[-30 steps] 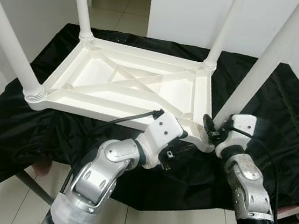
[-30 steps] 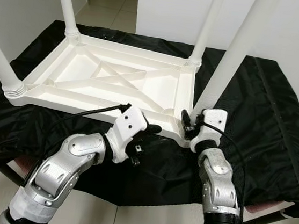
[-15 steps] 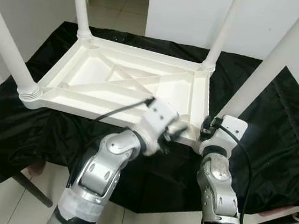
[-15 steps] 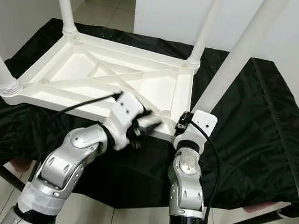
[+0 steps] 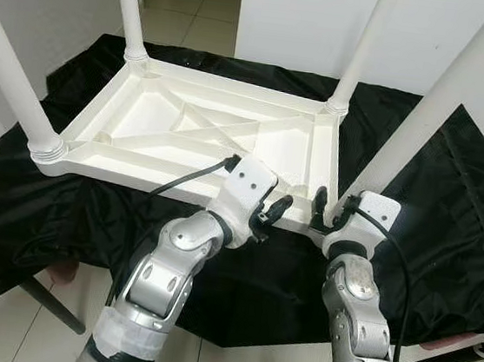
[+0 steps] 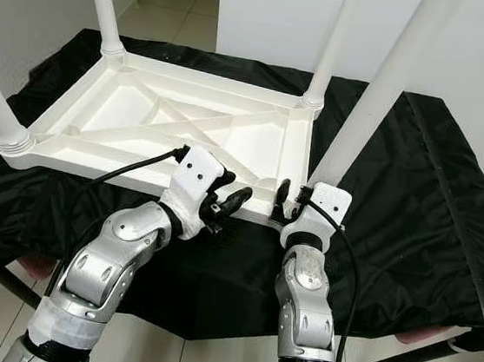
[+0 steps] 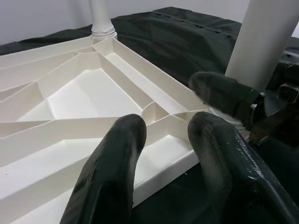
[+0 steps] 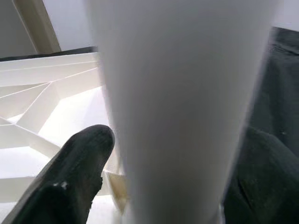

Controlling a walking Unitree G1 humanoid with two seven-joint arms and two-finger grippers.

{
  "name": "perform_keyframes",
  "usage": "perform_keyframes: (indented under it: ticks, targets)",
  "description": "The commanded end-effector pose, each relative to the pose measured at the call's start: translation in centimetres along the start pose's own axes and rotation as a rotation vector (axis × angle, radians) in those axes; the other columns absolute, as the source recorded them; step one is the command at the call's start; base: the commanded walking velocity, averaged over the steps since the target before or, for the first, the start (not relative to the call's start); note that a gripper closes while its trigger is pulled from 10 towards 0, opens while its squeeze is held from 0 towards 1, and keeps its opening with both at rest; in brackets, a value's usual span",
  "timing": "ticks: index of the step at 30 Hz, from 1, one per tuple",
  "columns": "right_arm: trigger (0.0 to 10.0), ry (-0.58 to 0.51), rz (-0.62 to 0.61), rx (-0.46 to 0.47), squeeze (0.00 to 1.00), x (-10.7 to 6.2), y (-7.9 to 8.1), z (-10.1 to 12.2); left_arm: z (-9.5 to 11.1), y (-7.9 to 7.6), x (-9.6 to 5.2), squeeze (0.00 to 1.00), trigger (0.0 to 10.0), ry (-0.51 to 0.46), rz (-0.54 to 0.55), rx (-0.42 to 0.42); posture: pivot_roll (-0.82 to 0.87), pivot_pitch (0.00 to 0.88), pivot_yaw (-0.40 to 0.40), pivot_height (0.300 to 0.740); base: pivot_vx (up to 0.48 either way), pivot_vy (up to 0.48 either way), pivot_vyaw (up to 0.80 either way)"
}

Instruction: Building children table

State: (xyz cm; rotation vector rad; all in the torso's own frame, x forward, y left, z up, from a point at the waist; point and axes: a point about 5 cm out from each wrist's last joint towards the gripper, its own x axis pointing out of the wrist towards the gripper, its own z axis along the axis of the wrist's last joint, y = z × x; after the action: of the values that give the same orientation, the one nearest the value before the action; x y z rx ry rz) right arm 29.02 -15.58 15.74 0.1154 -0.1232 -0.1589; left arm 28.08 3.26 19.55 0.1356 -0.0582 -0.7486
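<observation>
A white plastic children's table (image 5: 204,133) is seen lying upside down in the centre of the head views, its ribbed underside facing up, on a black cloth (image 5: 448,213) that covers the support beneath it. Four white legs rise from its corners: one at the upper left (image 5: 127,2), one at the upper middle (image 5: 362,46), one at the left edge (image 5: 13,76), and the near-right leg (image 5: 449,91), which runs up to the upper right corner of the frame.

The right gripper (image 5: 326,210) is placed at the foot of the near-right leg, at the table's near-right corner. In the right wrist view the leg (image 8: 182,107) is shown standing between the two black fingers (image 8: 74,177), one on either side of it; the jaws are spread around the leg, and whether they press on it cannot be told.

The left gripper (image 5: 268,217) is held just beside it, over the near rim of the table towards lower centre. Its fingers (image 7: 112,172) are parted, nothing is grasped, and the rim (image 7: 163,163) lies just beyond the tips.

Pale floor tiles (image 5: 192,5) are visible at the top.
</observation>
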Motion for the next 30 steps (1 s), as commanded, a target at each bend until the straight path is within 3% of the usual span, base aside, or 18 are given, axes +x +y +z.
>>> perform_keyframes:
  ticks: [1, 3, 4, 7, 11, 21, 24, 25, 26, 27, 30]
  targets:
    - [10.0, 0.009, 0.028, -0.009, 0.00, 0.0, -0.6, -0.1, -0.1, -0.2, -0.2, 0.00, 10.0, -0.004, -0.024, 0.016, 0.02, 0.056, -0.030, 0.740, 0.000, 0.000, 0.00]
    - [10.0, 0.020, 0.181, -0.053, 0.00, 0.4, -1.8, 0.0, -0.3, -0.4, -0.4, 0.00, 10.0, -0.010, -0.044, 0.043, 0.03, 0.048, -0.029, 0.740, 0.000, 0.000, 0.00]
    - [10.0, 0.020, 0.181, -0.053, 0.00, 0.4, -1.8, 0.0, -0.3, -0.4, -0.4, 0.00, 10.0, -0.010, -0.044, 0.043, 0.03, 0.048, -0.029, 0.740, 0.000, 0.000, 0.00]
    - [10.0, 0.012, 0.325, -0.146, 0.00, 0.6, -2.8, 0.4, -0.7, -0.6, -0.7, 0.00, 10.0, -0.005, -0.061, 0.072, 0.02, 0.047, -0.022, 0.740, 0.000, 0.000, 0.00]
    - [10.0, 0.027, 0.501, -0.188, 0.00, 0.4, -3.4, 0.7, -0.8, -0.8, -0.9, 0.00, 10.0, 0.002, -0.089, 0.076, 0.00, 0.055, -0.006, 0.740, 0.000, 0.000, 0.00]
    - [10.0, 0.063, 0.670, -0.255, 0.00, 0.8, -4.5, 0.5, -0.8, -1.1, -0.7, 0.00, 10.0, 0.000, -0.127, 0.067, 0.00, 0.050, -0.003, 0.740, 0.000, 0.000, 0.00]
    - [10.0, 0.063, 0.670, -0.255, 0.00, 0.8, -4.5, 0.5, -0.8, -1.1, -0.7, 0.00, 10.0, 0.000, -0.127, 0.067, 0.00, 0.050, -0.003, 0.740, 0.000, 0.000, 0.00]
    - [6.0, 0.085, 0.701, -0.276, 0.00, 1.0, -4.9, 0.3, -0.8, -1.2, -0.7, 0.00, 10.0, -0.003, -0.133, 0.066, 0.00, 0.040, -0.003, 0.740, 0.000, 0.000, 0.00]
    - [6.0, 0.085, 0.701, -0.276, 0.00, 1.0, -4.9, 0.3, -0.8, -1.2, -0.7, 0.00, 10.0, -0.003, -0.133, 0.066, 0.00, 0.040, -0.003, 0.740, 0.000, 0.000, 0.00]
    - [0.0, 0.104, 0.727, -0.295, 0.00, 1.0, -5.1, 0.0, -0.8, -1.2, -0.7, 0.00, 10.0, -0.006, -0.138, 0.068, 0.01, 0.030, -0.004, 0.740, 0.000, 0.000, 0.00]
    - [0.0, 0.119, 0.746, -0.302, 0.00, 1.0, -5.3, -0.2, -0.8, -1.2, -0.6, 0.00, 10.0, -0.008, -0.140, 0.071, 0.01, 0.023, -0.008, 0.740, 0.000, 0.000, 0.00]
